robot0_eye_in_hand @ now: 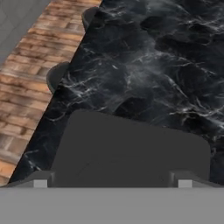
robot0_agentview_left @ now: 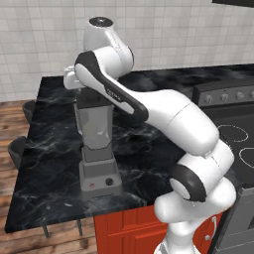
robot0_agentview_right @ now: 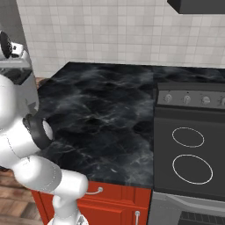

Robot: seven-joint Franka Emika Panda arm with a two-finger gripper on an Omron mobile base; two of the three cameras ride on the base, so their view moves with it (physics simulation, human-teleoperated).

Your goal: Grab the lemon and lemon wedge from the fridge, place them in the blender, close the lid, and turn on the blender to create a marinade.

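Gripper (robot0_eye_in_hand: 112, 181) jaws spread wide, holding nothing — hovering right above the lid (robot0_eye_in_hand: 131, 151), a dark grey square cap that looks seated on the blender (robot0_agentview_left: 99, 149) jug. Blender stands on the black marble counter (robot0_agentview_left: 54, 149), near its front edge toward the left end. Lid reads as light, rigid, smooth plastic — best pinched across its raised centre or opposite flat sides. Jug is tall, probably tippy if shoved sideways. Red button (robot0_agentview_left: 91, 186) sits low on the base front.
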